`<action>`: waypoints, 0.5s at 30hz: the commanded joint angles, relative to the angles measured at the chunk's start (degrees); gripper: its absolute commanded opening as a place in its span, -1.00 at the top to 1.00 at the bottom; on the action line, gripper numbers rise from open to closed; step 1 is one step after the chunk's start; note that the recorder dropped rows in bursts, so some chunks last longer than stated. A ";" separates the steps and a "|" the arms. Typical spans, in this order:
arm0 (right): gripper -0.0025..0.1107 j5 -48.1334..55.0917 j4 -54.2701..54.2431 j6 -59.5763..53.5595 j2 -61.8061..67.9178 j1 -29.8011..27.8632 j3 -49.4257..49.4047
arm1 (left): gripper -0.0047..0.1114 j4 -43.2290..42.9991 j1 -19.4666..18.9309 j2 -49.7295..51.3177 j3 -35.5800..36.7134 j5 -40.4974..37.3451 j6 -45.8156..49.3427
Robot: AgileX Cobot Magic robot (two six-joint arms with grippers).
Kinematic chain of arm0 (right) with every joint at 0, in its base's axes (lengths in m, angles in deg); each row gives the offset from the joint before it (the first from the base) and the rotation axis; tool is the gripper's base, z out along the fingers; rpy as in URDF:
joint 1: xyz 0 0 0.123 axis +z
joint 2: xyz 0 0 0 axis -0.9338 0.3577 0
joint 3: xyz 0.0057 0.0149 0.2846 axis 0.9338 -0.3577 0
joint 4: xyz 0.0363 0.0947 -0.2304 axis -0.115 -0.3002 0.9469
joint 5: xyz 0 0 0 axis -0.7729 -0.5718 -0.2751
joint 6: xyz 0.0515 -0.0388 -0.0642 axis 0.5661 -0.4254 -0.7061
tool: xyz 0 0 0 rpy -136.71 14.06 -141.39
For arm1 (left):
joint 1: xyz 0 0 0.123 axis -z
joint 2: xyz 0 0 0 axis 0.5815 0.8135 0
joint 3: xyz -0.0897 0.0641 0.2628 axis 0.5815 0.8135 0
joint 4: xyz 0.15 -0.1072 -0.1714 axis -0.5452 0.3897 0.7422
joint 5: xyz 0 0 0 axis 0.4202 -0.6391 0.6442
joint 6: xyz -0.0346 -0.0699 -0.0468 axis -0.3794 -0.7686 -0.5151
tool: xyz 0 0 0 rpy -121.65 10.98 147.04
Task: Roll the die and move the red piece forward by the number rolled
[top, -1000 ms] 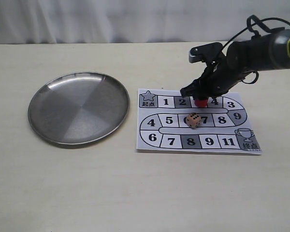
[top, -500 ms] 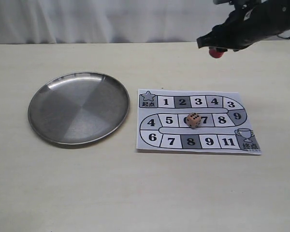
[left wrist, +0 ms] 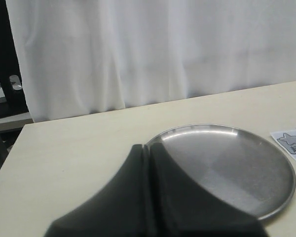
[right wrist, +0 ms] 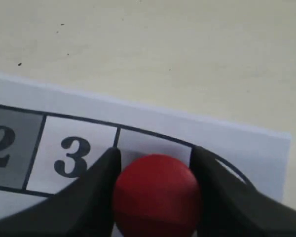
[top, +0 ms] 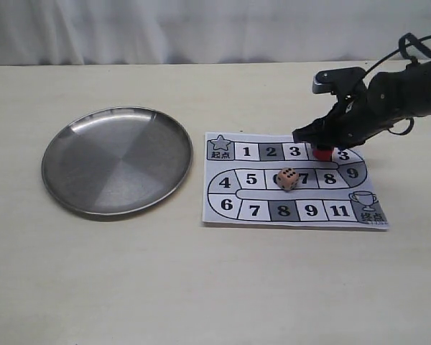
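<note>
Right hand (top: 321, 146) gripping red piece (top: 321, 152) at square 4; die (top: 287, 178) on board (top: 311, 210), outside steel plate (top: 115, 162); left hand (left wrist: 147, 149) closed

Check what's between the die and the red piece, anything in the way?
Only bare board. The exterior view shows just printed squares between the die and the red piece; no object stands there.

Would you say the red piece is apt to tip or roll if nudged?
The red piece looks squat, so it probably resists tipping. Knocked over, its round body would likely roll. Its smooth sides might slip in the right tool.
</note>
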 commanded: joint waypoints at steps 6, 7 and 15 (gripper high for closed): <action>0.88 7.83 0.16 -0.39 -8.24 -0.30 5.25 | 0.92 -0.01 0.48 -0.15 0.10 0.51 -0.05; 0.88 9.06 0.45 -0.39 -10.33 -0.30 6.11 | 0.92 -0.01 0.48 -0.15 0.10 0.51 -0.05; 0.88 11.41 1.70 1.09 -16.08 -1.83 6.67 | 0.92 -0.01 0.48 -0.15 0.10 0.51 -0.05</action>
